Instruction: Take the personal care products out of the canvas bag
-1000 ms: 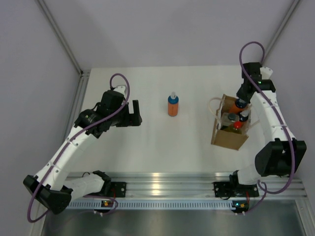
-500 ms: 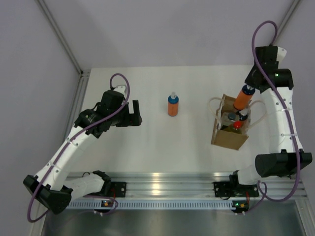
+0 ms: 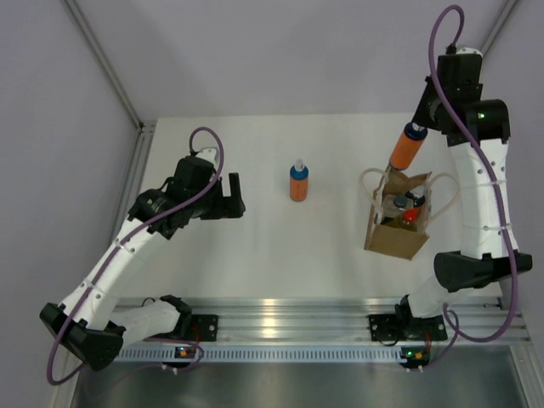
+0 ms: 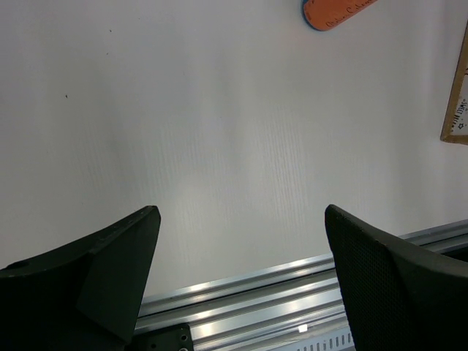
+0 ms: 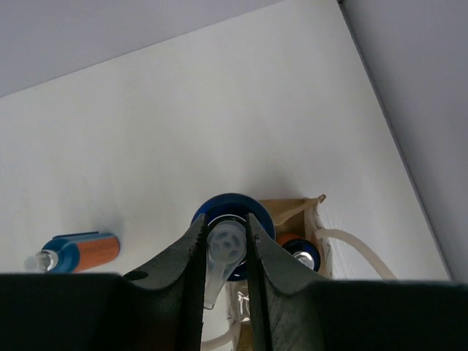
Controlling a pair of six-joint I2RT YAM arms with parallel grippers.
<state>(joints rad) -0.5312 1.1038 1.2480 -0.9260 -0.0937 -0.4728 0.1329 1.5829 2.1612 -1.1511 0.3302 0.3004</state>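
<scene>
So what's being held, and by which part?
The right gripper holds an orange bottle by its blue-capped top, above the canvas bag; left gripper holds nothing.

A flat white table (image 3: 255, 246) fills the workspace, closed in by plain pale grey walls at the back (image 3: 280, 51), left (image 3: 51, 170) and right (image 3: 527, 102). Slim aluminium posts (image 3: 102, 59) run along the two rear corners where the walls meet. Along the table's near edge lies a ribbed aluminium rail (image 3: 289, 327), which catches a bright reflection of overhead light, with a duller metal surface (image 3: 289, 387) below it.
</scene>
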